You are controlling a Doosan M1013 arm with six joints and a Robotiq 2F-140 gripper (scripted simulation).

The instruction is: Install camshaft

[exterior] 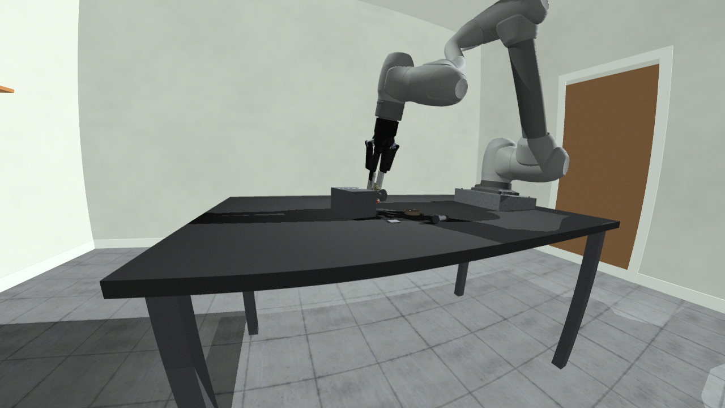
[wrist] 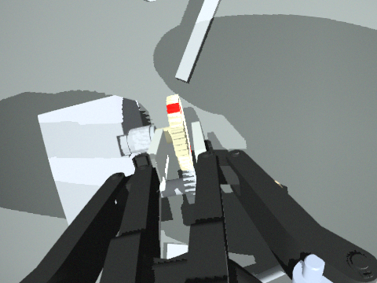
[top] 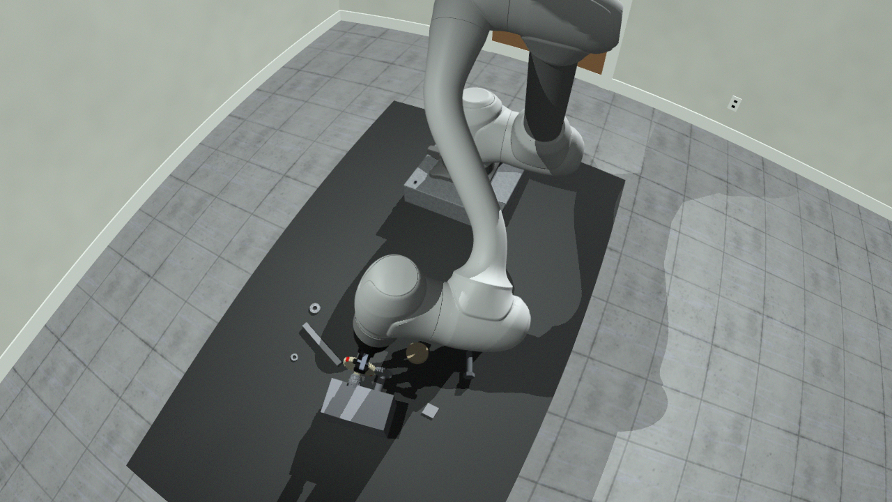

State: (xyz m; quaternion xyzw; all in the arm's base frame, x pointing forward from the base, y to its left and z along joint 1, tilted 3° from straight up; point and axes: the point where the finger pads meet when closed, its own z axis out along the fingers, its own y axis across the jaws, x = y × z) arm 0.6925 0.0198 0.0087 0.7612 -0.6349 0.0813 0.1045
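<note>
The grey engine case (top: 362, 406) (exterior: 353, 203) (wrist: 84, 137) stands upright on the table. Its round bearing (top: 355, 378) (wrist: 139, 138) faces the camshaft's cream big gear (top: 373, 367) (wrist: 181, 147). The gear stands on edge, its hub pointing at the bearing; a finger hides part of the shaft, so its depth cannot be told. A red mark (wrist: 173, 108) is on the rim, away from the small grey crank gear (top: 379, 370) (wrist: 189, 181). The two gears' teeth appear to touch or overlap. My gripper (top: 361, 364) (exterior: 376, 183) (wrist: 180, 138) is slightly open, its fingertips loosely astride the big gear, with gaps showing.
A pale bar (top: 320, 344) (wrist: 196, 43) and two rings (top: 314, 307) (top: 293, 357) lie on one side. A tan disc (top: 417, 353) (exterior: 412, 212), a grey headed pin (top: 470, 367) (exterior: 439, 218) and a pale square block (top: 430, 411) (exterior: 393, 221) lie on the other.
</note>
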